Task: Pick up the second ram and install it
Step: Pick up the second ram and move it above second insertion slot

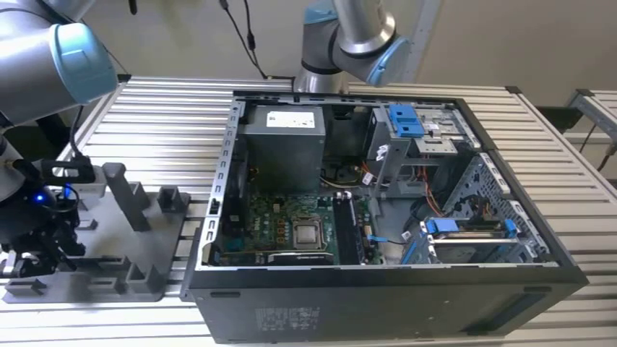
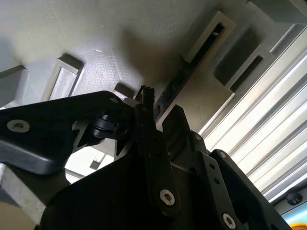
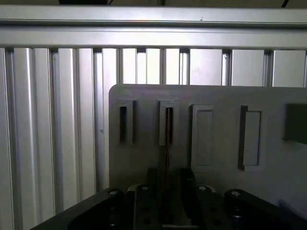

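Note:
The second ram (image 3: pixel 168 139) is a thin dark stick standing on edge in a slot of the grey holder tray (image 3: pixel 216 96). In the second wrist view the second ram (image 2: pixel 184 76) runs from the slotted post down between my fingers. My gripper (image 3: pixel 168 179) straddles it, one finger on each side, with a narrow pale gap showing beside the stick. The gripper (image 2: pixel 160 108) looks open around the stick. In the exterior view the gripper (image 1: pixel 39 249) hangs low over the near end of the tray (image 1: pixel 144 242), at that view's left.
An open computer case (image 1: pixel 386 217) lies on the ribbed aluminium table (image 1: pixel 164 108), right of the tray, with its motherboard (image 1: pixel 289 224) exposed. Upright posts (image 1: pixel 126 195) rise from the tray beside my arm. A second robot arm (image 1: pixel 347 36) stands behind the case.

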`<move>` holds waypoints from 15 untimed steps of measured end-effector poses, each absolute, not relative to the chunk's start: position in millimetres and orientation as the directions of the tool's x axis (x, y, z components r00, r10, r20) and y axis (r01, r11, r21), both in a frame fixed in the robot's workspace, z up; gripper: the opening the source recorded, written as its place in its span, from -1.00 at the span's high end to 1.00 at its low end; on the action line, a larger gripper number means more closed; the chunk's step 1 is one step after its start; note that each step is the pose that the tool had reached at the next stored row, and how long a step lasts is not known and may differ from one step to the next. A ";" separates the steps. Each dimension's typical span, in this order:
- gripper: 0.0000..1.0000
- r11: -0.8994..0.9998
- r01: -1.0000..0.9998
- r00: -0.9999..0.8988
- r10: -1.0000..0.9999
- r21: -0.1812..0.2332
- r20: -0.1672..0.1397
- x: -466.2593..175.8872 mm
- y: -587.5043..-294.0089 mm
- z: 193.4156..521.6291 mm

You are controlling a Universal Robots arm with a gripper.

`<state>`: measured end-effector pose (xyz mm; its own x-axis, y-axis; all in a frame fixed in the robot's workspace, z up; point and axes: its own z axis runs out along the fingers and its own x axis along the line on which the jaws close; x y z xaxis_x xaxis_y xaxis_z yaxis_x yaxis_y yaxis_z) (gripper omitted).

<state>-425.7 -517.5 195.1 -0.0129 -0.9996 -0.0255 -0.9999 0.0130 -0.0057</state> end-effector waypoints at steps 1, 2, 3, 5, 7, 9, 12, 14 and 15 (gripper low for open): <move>0.35 0.013 -1.000 -0.013 -1.000 -0.006 -0.025 -425.7 -517.5 195.1; 0.35 0.013 -1.000 -0.013 -1.000 -0.006 -0.026 -425.7 -517.5 195.1; 0.35 0.013 -1.000 -0.013 -1.000 -0.006 -0.026 -425.7 -517.4 195.1; 0.40 0.013 -1.000 -0.013 -1.000 -0.006 -0.025 -425.7 -517.4 195.1; 0.54 0.013 -1.000 -0.013 -1.000 -0.006 -0.025 -425.7 -517.4 195.2; 0.54 0.013 -1.000 -0.013 -1.000 -0.006 -0.025 -425.7 -517.4 195.2; 0.58 0.013 -1.000 -0.013 -1.000 -0.006 -0.025 -425.7 -517.4 195.1; 0.72 0.013 -1.000 -0.013 -1.000 -0.006 -0.025 -425.7 -517.4 195.1; 0.72 0.013 -1.000 -0.013 -1.000 -0.006 -0.026 -425.7 -517.3 195.1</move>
<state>-425.7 -517.3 195.1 -0.0129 -0.9996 -0.0255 -0.9999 0.0130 -0.0057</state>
